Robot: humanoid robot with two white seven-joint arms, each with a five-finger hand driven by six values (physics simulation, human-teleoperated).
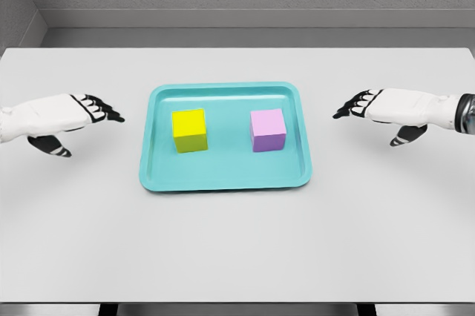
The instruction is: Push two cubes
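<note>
Two cubes in a tray, hands released on either side.

The teal tray (225,176) on the white table (237,242) holds a yellow cube (190,130) toward the left hand (63,117) and a pink cube (268,130) toward the right hand (386,107), the two well apart. Both hands sit outside the tray's rims, fingers relaxed and pointing inward, holding nothing and touching neither cube.

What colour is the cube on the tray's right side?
Pink-lilac; the right cube shows clearly in the head view, beside the yellow cube.
</note>
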